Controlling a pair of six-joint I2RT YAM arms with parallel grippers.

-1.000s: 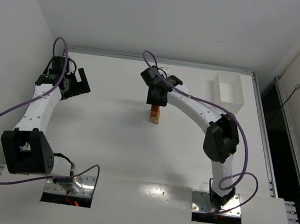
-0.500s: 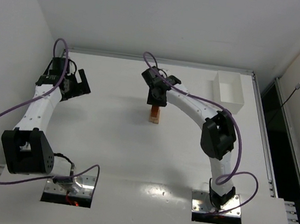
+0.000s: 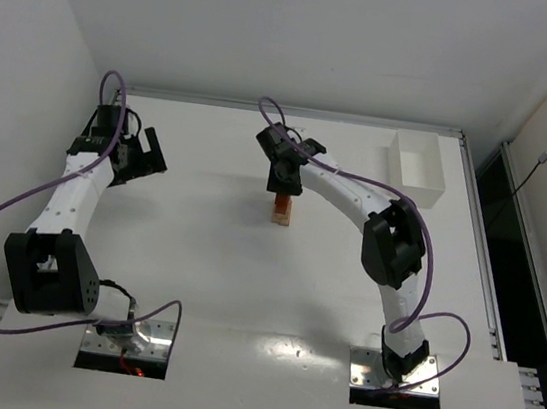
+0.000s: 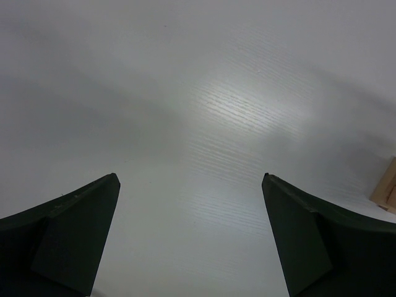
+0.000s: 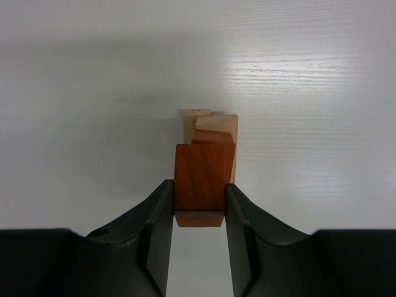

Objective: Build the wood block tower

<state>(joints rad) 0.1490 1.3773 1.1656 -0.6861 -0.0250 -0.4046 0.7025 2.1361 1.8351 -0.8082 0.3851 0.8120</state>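
Right gripper [image 5: 198,184] is closed down to block width, fingers [image 5: 159,213] flat against both sides of a reddish-orange block [image 5: 198,170]. That block sits over the tower [image 5: 216,125]. The tower's tan pieces show just beyond it, slightly fanned and not square to each other. We cannot tell from the right wrist view whether the block rests on the stack or hangs just off it.

From above, we put the tower near the middle of the table [image 3: 196,255], a bit toward the far edge and directly under the right wrist. The wrist body hides the stack's top in that view; only the lower tan and orange part shows.

White box [image 3: 427,189] sits at the far right corner, well apart from the tower. The right arm's forearm lies between the two in the top view. Purple cables [image 3: 259,110] loop off both arms, and the one near the right wrist arcs on the far side of the stack, apart from it.

Left gripper [image 4: 189,176] is spread wide with only table surface between its fingers. It sits at the far left of the table, well apart from the tower. We see a tan wooden edge [image 4: 387,189] at the right border of the left wrist view, too cropped to say which piece.
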